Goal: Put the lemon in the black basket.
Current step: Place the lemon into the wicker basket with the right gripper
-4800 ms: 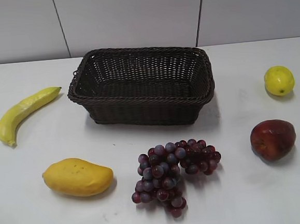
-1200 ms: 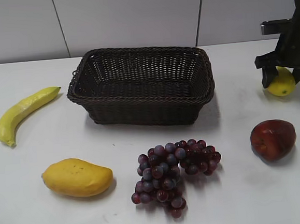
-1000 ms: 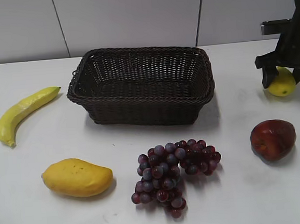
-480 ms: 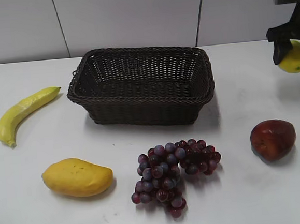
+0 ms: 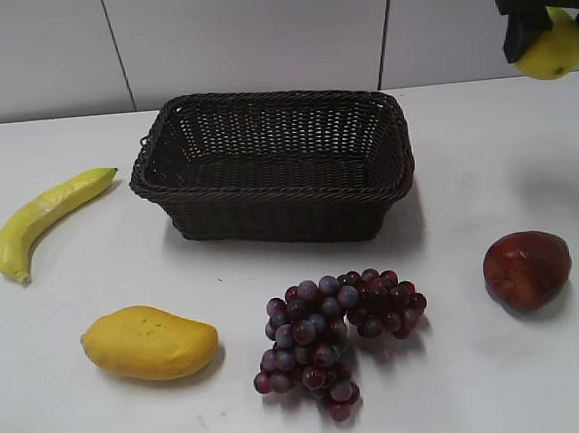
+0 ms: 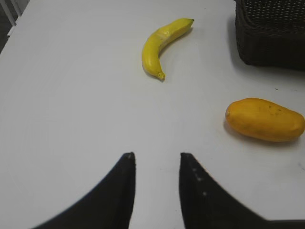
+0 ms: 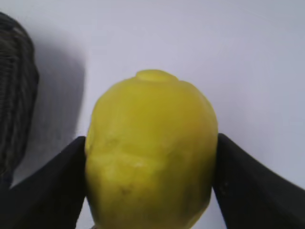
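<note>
The yellow-green lemon (image 5: 551, 51) hangs high at the top right of the exterior view, well above the table and to the right of the basket. My right gripper (image 5: 545, 18) is shut on it. In the right wrist view the lemon (image 7: 151, 152) fills the space between the two black fingers (image 7: 150, 160). The black basket (image 5: 273, 165), dark woven wicker, stands empty at the back middle of the table; its edge shows in the right wrist view (image 7: 15, 95). My left gripper (image 6: 157, 160) is open and empty over bare table; it is not in the exterior view.
A banana (image 5: 41, 219) lies at the left and a mango (image 5: 150, 342) at the front left. A bunch of purple grapes (image 5: 337, 331) lies in front of the basket. A red apple (image 5: 526, 269) sits at the right. A tiled wall stands behind.
My right gripper came in, closed on the lemon on the table at the right, and has lifted it steadily upward. The left gripper's earlier state is not shown.
</note>
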Controlling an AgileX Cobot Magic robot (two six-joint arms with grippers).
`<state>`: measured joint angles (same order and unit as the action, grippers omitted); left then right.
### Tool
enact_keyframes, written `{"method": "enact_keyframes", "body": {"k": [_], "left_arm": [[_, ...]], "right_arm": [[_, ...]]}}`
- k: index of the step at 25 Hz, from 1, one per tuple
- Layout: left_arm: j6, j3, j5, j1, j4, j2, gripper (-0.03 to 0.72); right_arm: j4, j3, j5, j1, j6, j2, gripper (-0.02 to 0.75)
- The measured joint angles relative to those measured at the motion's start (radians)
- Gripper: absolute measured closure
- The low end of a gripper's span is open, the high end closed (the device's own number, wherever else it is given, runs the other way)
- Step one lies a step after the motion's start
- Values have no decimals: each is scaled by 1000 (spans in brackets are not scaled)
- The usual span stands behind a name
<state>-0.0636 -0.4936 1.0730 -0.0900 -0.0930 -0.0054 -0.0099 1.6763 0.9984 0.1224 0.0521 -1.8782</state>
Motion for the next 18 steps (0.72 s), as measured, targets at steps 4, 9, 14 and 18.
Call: {"method": "enact_keyframes", "body": {"k": [4, 9, 14, 18], "left_arm": [[0, 0, 0, 0, 0, 0, 451], [0, 0, 0, 0, 0, 0, 451], [0, 0, 0, 0, 0, 0, 451], [0, 0, 0, 0, 0, 0, 451]], "right_arm": [[10, 0, -12, 94, 0, 0, 183], [47, 0, -122, 222, 0, 0, 183], [89, 0, -268, 320, -2, -9, 183], [106, 0, -359, 357, -3, -43, 183]]}}
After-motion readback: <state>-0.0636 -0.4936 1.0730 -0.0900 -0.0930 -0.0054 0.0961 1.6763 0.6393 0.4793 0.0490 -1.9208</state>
